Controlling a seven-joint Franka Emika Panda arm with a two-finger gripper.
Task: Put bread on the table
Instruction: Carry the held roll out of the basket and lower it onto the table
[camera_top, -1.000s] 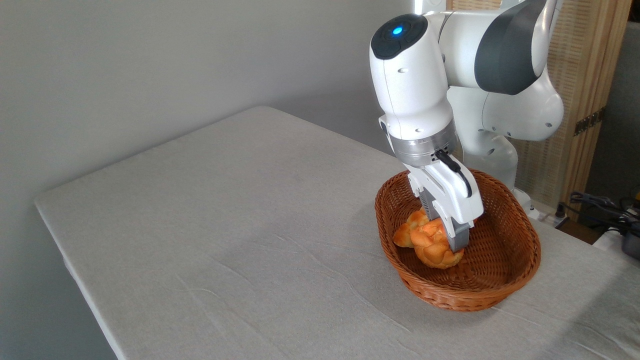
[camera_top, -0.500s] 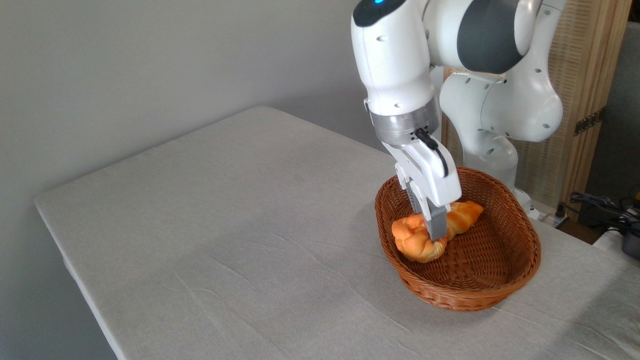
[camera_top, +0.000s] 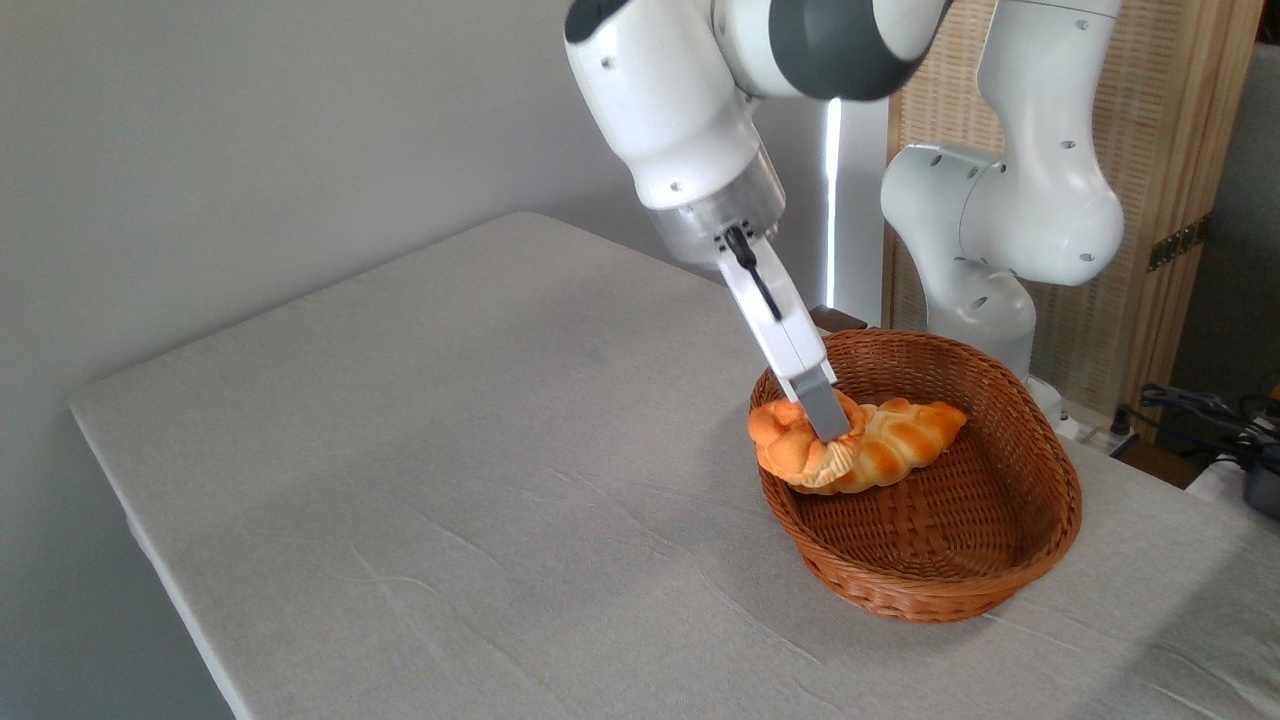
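Golden knotted bun sat gripped in my fingers above the brown wicker basket's left rim; next, lower it onto the grey table.

Top edge of frame cuts off the white robot arm above the wrist. Grey near finger of the two-finger gripper covers part of the small golden-orange knotted bun; far finger hidden. Bun overlaps the left end of the longer braided oval loaf. Right edge crops dark cables.
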